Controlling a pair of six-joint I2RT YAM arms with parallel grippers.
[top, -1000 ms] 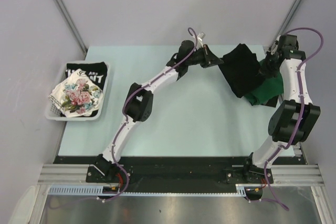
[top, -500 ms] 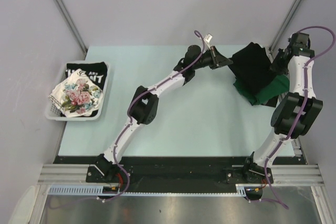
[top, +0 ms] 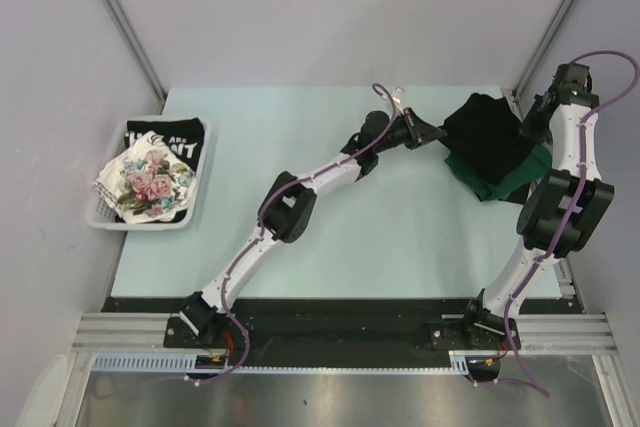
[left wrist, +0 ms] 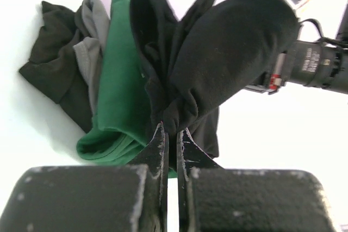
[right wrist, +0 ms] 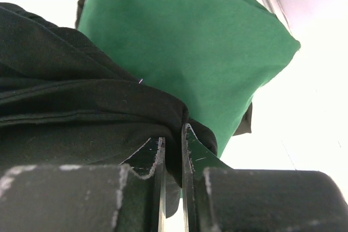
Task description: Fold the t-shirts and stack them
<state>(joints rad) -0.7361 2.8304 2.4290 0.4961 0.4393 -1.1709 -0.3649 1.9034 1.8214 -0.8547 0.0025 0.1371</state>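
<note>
Grip, left: left fingers (left wrist: 156, 150), dark scuffed metal with chipped edges, drawn almost together on a gathered bunch of the black shirt (left wrist: 234, 42).
Grip, right: right fingers (right wrist: 194, 153), the same worn metal, narrow, nipping a rolled hem of that black shirt.
Black shirt: plain, matte, soft knit in rounded folds; bunched between the two pairs of fingers at the upper right of the overhead view.
Green shirt (right wrist: 190, 36): smooth, finely napped cloth folded to a corner; lies beneath the black one on the pale counter (top: 380, 227), its edge showing at the lower right.
Grey-faced dark cloth (left wrist: 81, 52): crumpled, upper left of the left wrist view, touching the green shirt; which garment it belongs to cannot be told.
Basket (top: 106, 217): white slatted plastic, left edge of the counter.
Lettered shirt (top: 165, 137): black, in the basket's far end.
Floral shirt (top: 145, 184): white with pink roses, lying on top of the lettered one.
Writing: white block letters, only "NT" clearly readable; the rest is too small.
</note>
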